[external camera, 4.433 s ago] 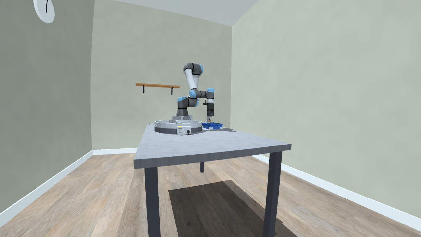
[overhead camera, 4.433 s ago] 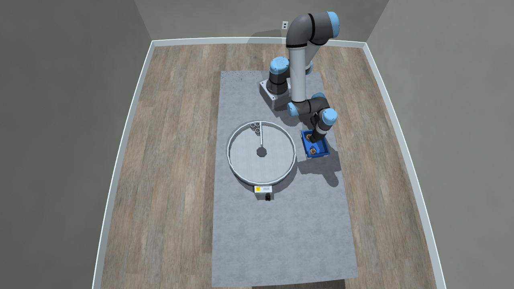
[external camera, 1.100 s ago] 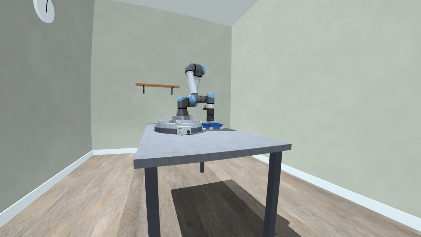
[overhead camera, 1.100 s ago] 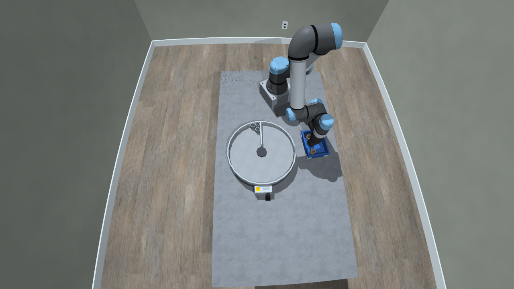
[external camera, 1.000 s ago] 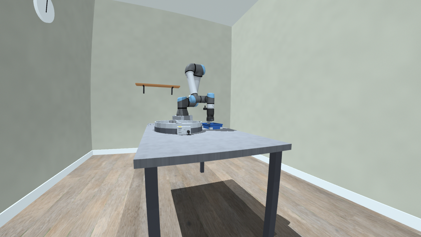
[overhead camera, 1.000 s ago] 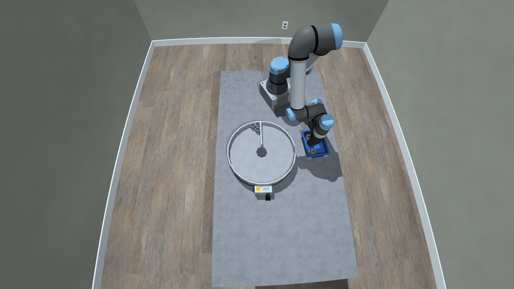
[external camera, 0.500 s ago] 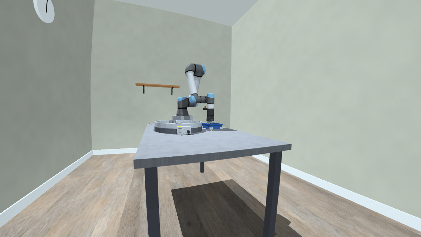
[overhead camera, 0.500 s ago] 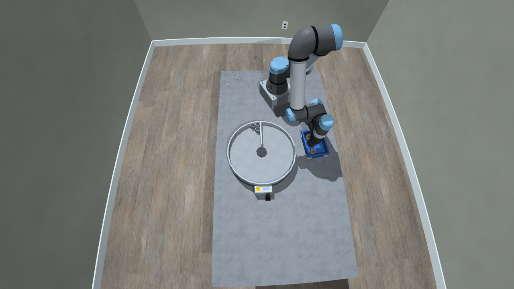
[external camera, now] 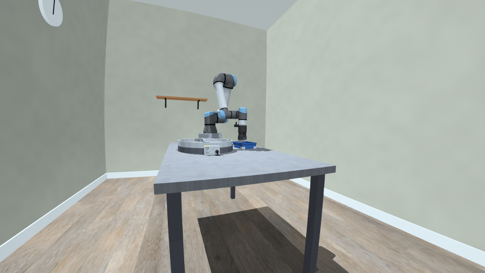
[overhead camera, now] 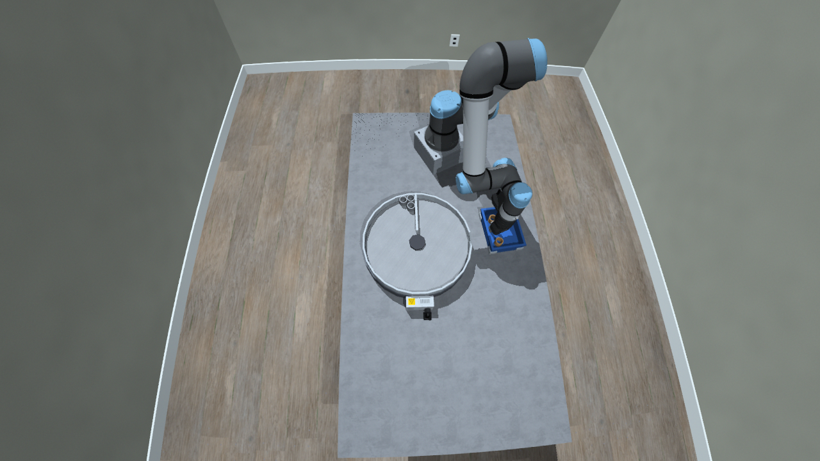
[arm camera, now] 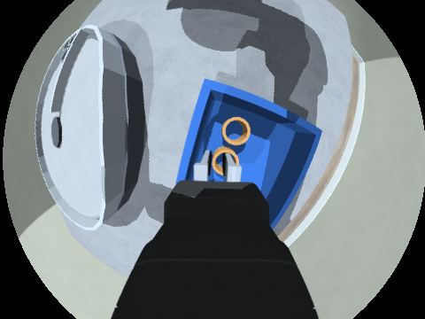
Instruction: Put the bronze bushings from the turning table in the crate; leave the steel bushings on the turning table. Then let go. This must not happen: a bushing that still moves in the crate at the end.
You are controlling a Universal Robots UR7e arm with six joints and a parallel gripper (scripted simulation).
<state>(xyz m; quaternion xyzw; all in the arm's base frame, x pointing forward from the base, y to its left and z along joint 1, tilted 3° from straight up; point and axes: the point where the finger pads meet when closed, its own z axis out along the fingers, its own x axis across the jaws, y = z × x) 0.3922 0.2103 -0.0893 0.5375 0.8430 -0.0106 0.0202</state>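
Low inside the blue crate, the gripper stands partly open, its fingers a modest gap apart, gripping nothing. A bronze bushing is right at the fingertips, one finger reaching into its bore and the other outside, so its wall lies between them; whether either finger brushes it, I cannot tell. Just beside it, on the side toward the arm's base, a second bronze bushing stands upright in the crate. On the opposite side of the gripper, a third bronze bushing sits in the crate, hidden in the wrist view. Across the table from the gripper, well apart, is the turning table, with its dark hub and a straight divider. Farther still, three steel bushings are grouped beyond the divider, near the rim. Farthest of all, a wooden shelf hangs on the wall behind the arm.
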